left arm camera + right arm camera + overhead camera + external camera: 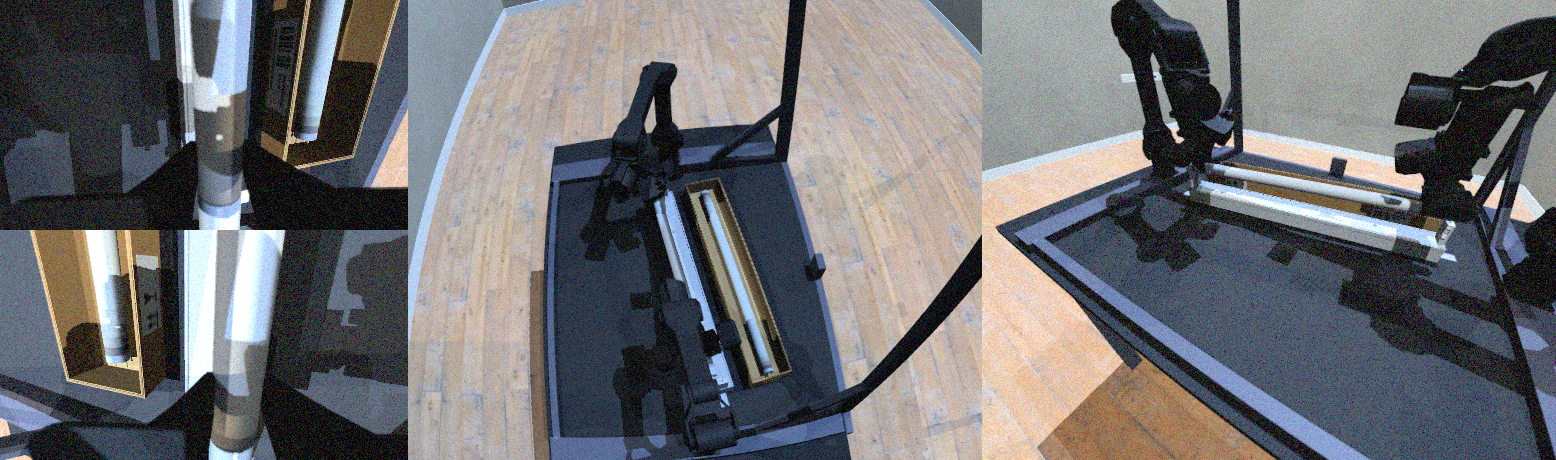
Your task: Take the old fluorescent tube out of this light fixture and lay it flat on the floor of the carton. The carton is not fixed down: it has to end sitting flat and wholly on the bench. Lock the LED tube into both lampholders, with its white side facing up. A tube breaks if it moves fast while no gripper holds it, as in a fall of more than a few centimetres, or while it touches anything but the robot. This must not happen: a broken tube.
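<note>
The LED tube [668, 237] [1302, 183] [220, 120] [252, 295] hangs level above the white fixture [682, 250] [1302, 215], roughly along it. My left gripper [1416, 205] [218, 147] is shut on it near one end, my right gripper [1203, 169] [236, 380] near the other. The lampholders [1447, 232] [1194, 178] stand at the fixture's ends; their slots are hidden or unclear. Which side of the LED tube faces up is unclear under the shadows. The old tube [732, 270] [325, 60] [107, 295] lies lengthwise inside the carton [749, 275] [1327, 201] [367, 40] [50, 260].
The carton sits on the dark bench [603, 300] [1282, 350], alongside the fixture. A small dark block [816, 267] [1338, 167] stands at the bench edge beyond the carton. Dark frame posts [792, 90] [1235, 75] rise at the bench's ends. Arm shadows cross the bench.
</note>
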Robot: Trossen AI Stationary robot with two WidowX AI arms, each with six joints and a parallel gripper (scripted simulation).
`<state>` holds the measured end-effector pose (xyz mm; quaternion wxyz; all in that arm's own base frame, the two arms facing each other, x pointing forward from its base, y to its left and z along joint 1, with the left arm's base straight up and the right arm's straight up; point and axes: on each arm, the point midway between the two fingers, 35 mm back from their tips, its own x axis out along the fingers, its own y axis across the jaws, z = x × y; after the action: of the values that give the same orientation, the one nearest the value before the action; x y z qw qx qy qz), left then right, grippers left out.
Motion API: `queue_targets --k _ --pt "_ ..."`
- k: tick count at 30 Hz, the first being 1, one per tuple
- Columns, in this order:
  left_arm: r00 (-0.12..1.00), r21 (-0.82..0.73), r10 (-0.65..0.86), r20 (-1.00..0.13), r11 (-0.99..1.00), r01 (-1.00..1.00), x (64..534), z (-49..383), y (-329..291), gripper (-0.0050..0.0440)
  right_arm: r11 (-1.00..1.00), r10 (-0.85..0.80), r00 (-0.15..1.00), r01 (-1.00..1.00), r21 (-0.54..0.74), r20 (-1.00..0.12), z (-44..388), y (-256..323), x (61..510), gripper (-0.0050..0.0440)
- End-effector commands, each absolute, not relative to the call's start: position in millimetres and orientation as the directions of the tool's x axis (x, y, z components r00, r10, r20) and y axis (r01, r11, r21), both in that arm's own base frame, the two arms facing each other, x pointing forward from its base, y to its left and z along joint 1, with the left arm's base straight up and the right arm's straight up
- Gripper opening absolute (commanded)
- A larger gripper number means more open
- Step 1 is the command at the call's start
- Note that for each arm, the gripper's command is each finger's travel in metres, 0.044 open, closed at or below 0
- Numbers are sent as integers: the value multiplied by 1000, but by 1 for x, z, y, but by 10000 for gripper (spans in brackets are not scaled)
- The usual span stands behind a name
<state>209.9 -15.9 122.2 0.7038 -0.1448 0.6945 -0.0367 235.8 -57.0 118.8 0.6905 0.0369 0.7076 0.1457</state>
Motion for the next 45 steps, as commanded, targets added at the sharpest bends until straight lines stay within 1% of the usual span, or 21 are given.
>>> queue_targets --k 1,3,8,14,19,41,45 --pt "66 -315 -309 -949 940 -132 211 126 -21 78 940 307 -26 -151 308 -951 125 -53 241 75" --pt "72 -362 -355 -932 924 -125 212 125 -26 78 922 357 -34 -145 358 -933 125 -47 240 75" --pt "79 -426 -420 -904 897 -115 212 122 -32 78 902 407 -41 -139 409 -912 124 -38 240 75" --pt "79 -426 -420 -904 897 -115 212 122 -33 78 902 407 -41 -139 409 -912 124 -36 240 75" --pt "79 -426 -420 -904 897 -115 212 122 -33 78 891 431 -45 -135 433 -901 123 -36 240 75" --pt "79 -426 -420 -904 897 -115 213 120 -33 78 891 432 -45 -135 433 -901 121 -35 238 75" --pt "79 -426 -420 -904 897 -115 213 109 -32 78 891 432 -45 -135 434 -901 110 -35 239 75"
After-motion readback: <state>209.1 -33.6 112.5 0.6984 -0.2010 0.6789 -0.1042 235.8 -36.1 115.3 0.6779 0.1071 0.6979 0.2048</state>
